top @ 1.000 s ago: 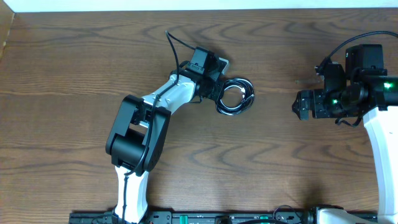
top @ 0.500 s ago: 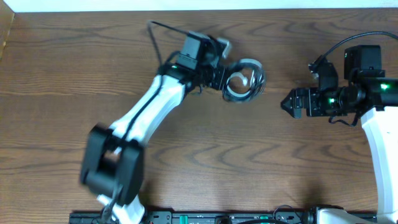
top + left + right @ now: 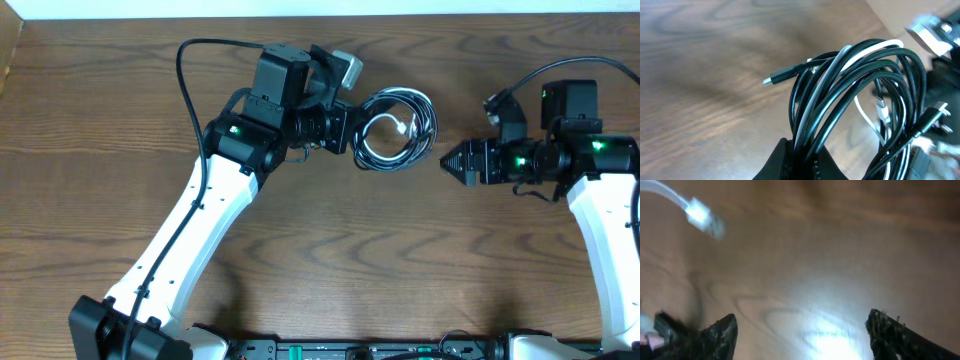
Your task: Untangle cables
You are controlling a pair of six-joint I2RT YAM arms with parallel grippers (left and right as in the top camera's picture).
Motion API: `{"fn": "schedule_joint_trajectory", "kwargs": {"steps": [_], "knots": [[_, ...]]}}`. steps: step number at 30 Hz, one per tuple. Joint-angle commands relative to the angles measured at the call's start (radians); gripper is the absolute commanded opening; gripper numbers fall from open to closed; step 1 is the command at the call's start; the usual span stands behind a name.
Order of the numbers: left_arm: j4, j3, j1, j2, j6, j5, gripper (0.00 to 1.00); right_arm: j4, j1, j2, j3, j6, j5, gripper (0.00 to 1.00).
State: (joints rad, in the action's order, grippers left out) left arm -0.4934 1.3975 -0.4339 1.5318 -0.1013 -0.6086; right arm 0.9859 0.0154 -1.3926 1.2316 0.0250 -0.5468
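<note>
Two cables (image 3: 812,107), apparently, in left gripper (image 3: 797,157)

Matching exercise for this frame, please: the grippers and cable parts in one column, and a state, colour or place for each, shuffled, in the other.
1. left gripper
2. right gripper
3. cable bundle
4. white plug

A. open, nothing between its fingers
B. black and white loops
C. shut on the cable bundle
D. upper left of the right wrist view

Pairs: 1-C; 2-A; 3-B; 4-D
</note>
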Motion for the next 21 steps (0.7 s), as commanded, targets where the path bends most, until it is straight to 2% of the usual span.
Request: {"fn": "schedule_joint_trajectory", "kwargs": {"steps": [1, 5, 9, 14, 18, 21], "knots": [[0.008, 0.013, -0.002, -0.007, -0.004, -0.151, 0.08, -0.055, -0.004, 0.013, -0.005, -0.09, -0.01, 0.78], [0.0, 0.013, -0.002, -0.007, -0.005, -0.166, 0.08, -0.078, -0.004, 0.013, -0.005, -0.146, -0.034, 0.82], [0.0, 0.013, -0.002, -0.005, -0.003, -0.129, 0.08, -0.092, -0.004, 0.013, -0.005, -0.135, -0.219, 0.82], [-0.001, 0.013, -0.002, 0.0, 0.003, -0.113, 0.08, -0.215, -0.004, 0.014, -0.005, -0.091, -0.529, 0.84], [-0.024, 0.012, -0.002, 0.0, 0.044, -0.106, 0.08, -0.291, -0.004, 0.014, -0.005, -0.092, -0.548, 0.86], [-0.066, 0.011, -0.002, 0.002, 0.064, -0.02, 0.08, -0.32, -0.004, 0.014, -0.005, -0.109, -0.526, 0.9]]}}
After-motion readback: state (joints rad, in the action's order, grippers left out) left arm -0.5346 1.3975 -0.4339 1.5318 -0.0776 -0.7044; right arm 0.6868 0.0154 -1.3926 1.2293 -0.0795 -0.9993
